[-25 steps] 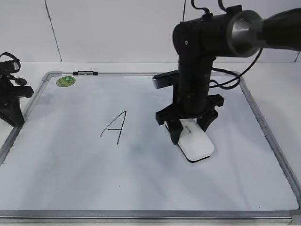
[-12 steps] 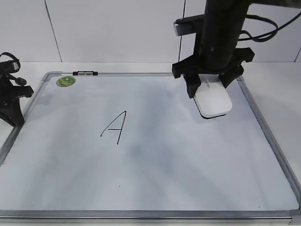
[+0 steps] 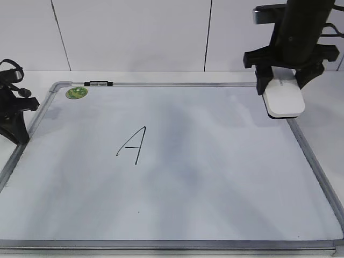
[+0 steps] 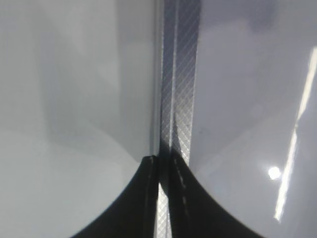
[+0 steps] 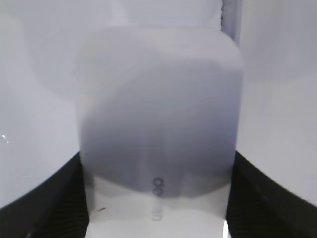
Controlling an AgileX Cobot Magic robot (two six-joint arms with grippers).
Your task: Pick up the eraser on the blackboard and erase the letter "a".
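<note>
The blackboard is a large white board with a silver frame and a round green sticker at its far left corner. A tall angular capital "A" stands left of the middle. No small cursive "a" shows on it. My right gripper is shut on the white eraser and holds it above the board's far right corner; the eraser fills the right wrist view between the black fingers. My left gripper is shut and empty over the board's left frame rail.
The left arm rests at the board's left edge. A small black clip sits on the far frame rail. A white panelled wall stands behind the table. One tiny black speck marks the board near its front edge.
My right gripper lifted the eraser off the board's right middle and carried it up and to the far right corner. The left arm has not moved.
</note>
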